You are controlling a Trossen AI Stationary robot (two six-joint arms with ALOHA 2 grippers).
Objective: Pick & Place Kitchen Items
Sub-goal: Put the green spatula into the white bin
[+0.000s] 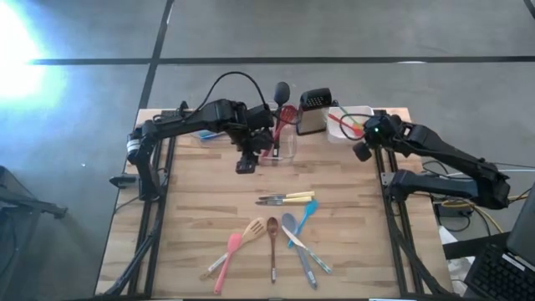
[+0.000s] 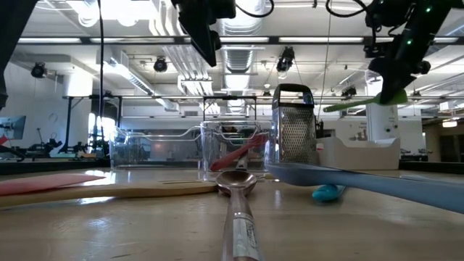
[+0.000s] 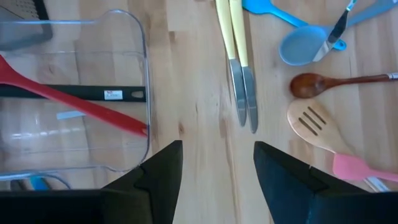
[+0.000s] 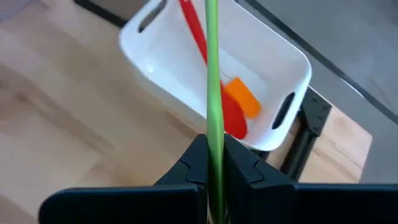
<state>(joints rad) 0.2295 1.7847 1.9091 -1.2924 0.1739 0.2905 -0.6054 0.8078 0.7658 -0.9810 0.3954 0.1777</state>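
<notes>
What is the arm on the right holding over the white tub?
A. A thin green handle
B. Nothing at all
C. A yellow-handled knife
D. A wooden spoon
A: the right gripper is shut on a thin green handle that hangs above the white tub, which already holds a red utensil; the yellow-handled knives and the wooden spoon lie on the table.

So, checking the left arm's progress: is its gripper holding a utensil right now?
No: the left gripper is open and empty above bare table, short of the yellow-handled knives.
</notes>
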